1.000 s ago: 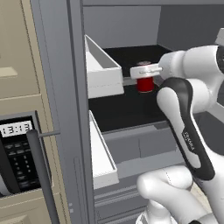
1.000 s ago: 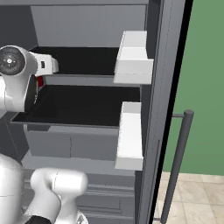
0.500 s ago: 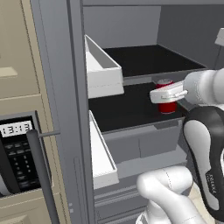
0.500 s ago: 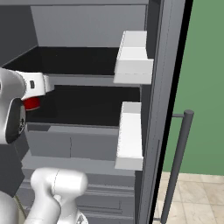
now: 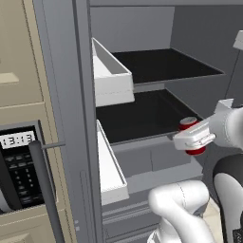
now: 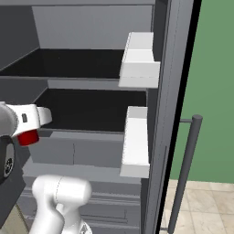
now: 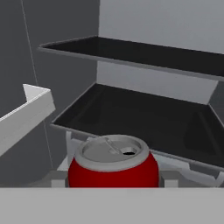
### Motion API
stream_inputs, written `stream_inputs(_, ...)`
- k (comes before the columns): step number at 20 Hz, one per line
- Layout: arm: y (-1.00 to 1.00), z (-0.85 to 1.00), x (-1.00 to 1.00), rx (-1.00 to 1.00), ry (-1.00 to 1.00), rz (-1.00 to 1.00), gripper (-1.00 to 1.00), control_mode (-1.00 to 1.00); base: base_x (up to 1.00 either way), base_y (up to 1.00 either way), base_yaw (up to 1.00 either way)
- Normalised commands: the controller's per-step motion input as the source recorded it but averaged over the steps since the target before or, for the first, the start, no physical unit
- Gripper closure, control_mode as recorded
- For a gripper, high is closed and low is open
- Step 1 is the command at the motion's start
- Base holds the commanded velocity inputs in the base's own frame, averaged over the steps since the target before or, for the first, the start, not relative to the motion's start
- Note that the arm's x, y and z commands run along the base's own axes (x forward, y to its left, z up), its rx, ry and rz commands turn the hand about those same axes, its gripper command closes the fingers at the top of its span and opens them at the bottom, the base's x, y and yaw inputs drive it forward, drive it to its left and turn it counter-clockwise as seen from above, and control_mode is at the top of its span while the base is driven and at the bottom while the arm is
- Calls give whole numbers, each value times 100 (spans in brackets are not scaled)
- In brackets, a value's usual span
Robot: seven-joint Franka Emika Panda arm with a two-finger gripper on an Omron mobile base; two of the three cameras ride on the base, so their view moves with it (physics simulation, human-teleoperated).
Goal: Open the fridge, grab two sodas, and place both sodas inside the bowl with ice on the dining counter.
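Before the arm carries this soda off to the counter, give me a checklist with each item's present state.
1. Fridge doors open: ok.
2. Soda in the gripper, fingers either side: ok.
3. Soda upright, top up: ok.
4. Soda out past the lower shelf edge: ok.
5. Door bins off to the side of the soda: ok.
6. Second soda located: cannot tell.

Layout: open fridge, soda at the front of the lower shelf

The fridge [image 5: 142,95] stands open, door bins [image 5: 111,80] swung to both sides. Two shelves [image 7: 144,118] lie one above the other inside. The soda [image 7: 113,168] sits within the gripper [image 5: 192,139], in front of the lower shelf's front edge and above the drawers. A microwave [image 5: 19,166] lies left of the fridge.
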Motion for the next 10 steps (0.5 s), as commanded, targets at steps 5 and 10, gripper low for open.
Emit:
stream_inputs(5,8,-51,-49,-13,0,4,100,-100,0,0,0)
stream_inputs(10,0,-7,-13,-2,0,0,100,100,-52,-1,1)
